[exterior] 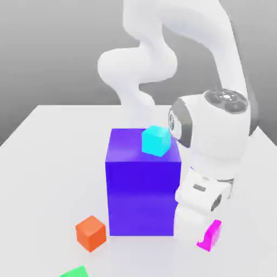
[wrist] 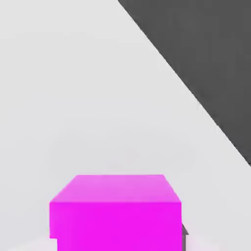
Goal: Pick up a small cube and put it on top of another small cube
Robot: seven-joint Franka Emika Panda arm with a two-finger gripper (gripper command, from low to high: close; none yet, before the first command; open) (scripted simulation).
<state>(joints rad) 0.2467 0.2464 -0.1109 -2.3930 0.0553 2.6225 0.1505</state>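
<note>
The white robot arm [exterior: 216, 135] is bending down over the white table [exterior: 43, 162] at about 4 o'clock from the big blue-purple block [exterior: 143, 184]. Its gripper [exterior: 203, 219] is sitting low, just beside the right side of the block as the exterior view shows it. The small pink cube [exterior: 210, 236] is lying on the table at about 5 o'clock in that view, right under the hand and partly hidden by it. In the hand view the pink cube [wrist: 115, 213] is sitting very close to the camera, at about 6 o'clock, with pale finger tips [wrist: 41, 243] peeking out beside its low corners. I cannot tell if the fingers are squeezing the cube or just waiting beside it. A light blue cube [exterior: 156, 141] is resting on top of the big block, near its front right corner. An orange cube [exterior: 90, 233] is sitting on the table at about 7 o'clock from the block, close to it but apart. A bit of a green cube [exterior: 74, 272] is poking up at the low edge, at about 7 o'clock.
</note>
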